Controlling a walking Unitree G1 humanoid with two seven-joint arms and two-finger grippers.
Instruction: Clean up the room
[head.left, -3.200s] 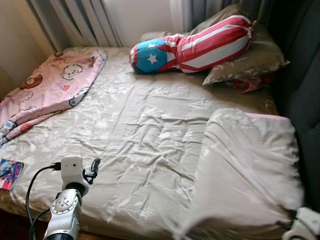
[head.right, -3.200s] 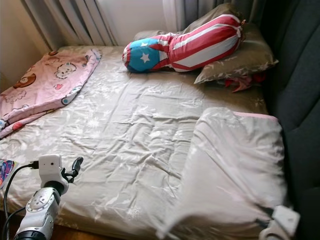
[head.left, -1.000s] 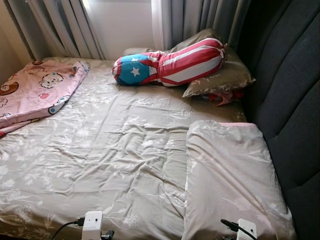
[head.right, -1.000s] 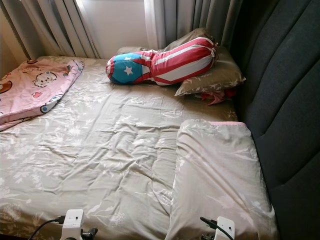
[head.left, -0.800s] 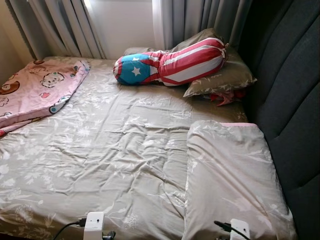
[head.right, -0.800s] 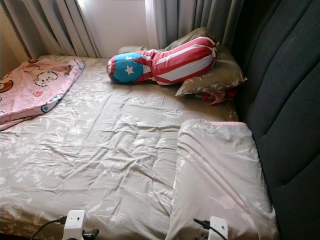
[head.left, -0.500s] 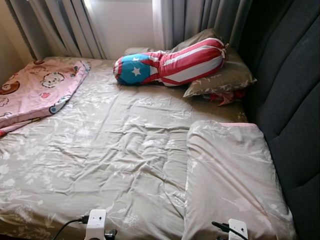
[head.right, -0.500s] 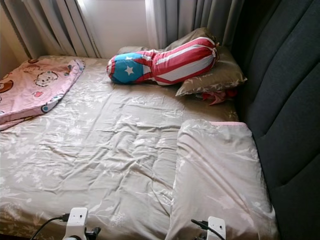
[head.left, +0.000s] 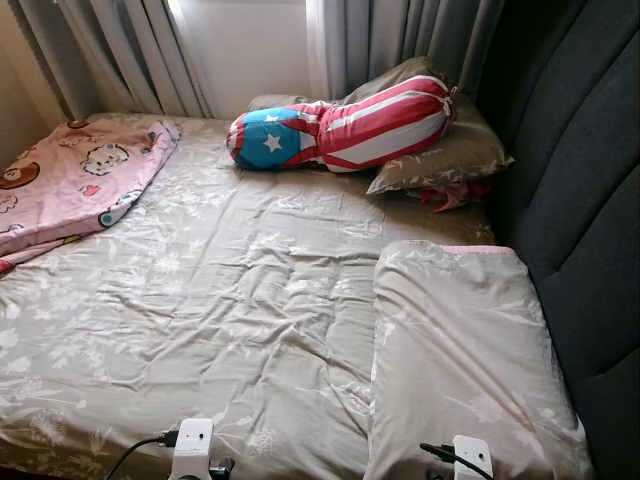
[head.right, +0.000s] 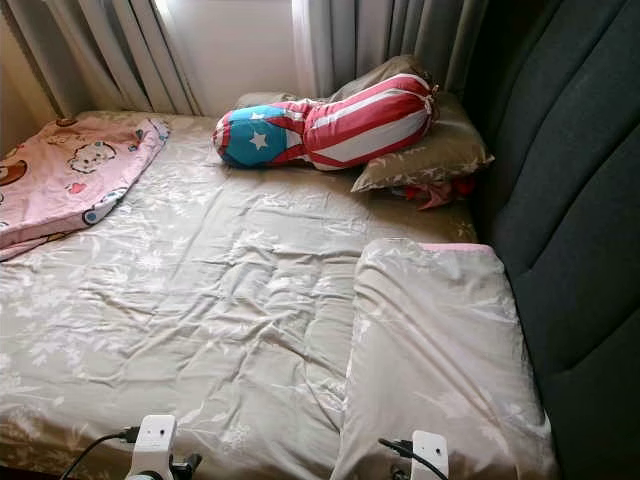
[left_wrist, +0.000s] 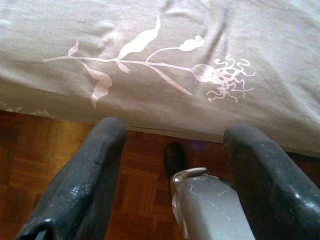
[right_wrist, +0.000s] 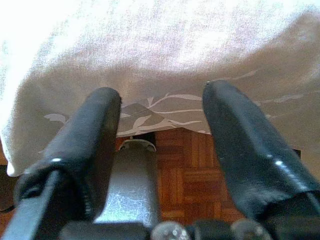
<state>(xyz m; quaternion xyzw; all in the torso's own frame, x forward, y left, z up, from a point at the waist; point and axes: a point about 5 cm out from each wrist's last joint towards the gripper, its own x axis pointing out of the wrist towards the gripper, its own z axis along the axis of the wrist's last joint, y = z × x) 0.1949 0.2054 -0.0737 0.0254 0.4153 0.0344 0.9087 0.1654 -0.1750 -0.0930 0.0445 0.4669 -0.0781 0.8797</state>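
You are at the side of the bed (head.left: 230, 300). Your left gripper (left_wrist: 172, 165) and right gripper (right_wrist: 162, 145) both hang low by its edge, fingers spread wide, holding nothing. A folded blanket (head.left: 460, 350) lies on the right, a pink blanket (head.left: 70, 185) far left

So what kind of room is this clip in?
A bedroom, most likely: a bed with a floral sheet takes up most of the view, with pillows against a padded headboard and curtains behind.
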